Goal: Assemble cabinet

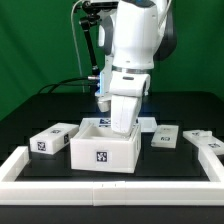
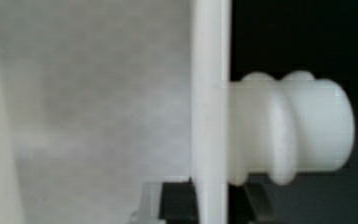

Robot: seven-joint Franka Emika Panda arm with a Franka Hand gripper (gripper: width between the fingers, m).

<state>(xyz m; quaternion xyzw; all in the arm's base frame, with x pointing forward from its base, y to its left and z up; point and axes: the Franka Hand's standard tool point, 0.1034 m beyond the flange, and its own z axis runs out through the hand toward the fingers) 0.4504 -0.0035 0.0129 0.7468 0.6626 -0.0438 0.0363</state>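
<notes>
– Starting with the exterior view: where is the cabinet shell placed?
– Centre of the black table, open side up, inside the low white border frame. The arm is lowered over its rear wall; the fingertips are hidden there. Smaller parts are laid apart from it: one box part on the exterior view's left, a second box part and a third box part on the right.
– Wrist view?
– A thin white wall is seen edge-on. The gripper is closed on it, with a dark finger at each face. A ribbed white knob is seen projecting beside the wall.
– Handling?
– Stiff, light, hollow plastic is judged. It is smooth, so slip is to be expected under a weak pinch. The thin wall is best pinched deep, clear of the tag. Tilting is likely if the shell is lifted by one wall.
</notes>
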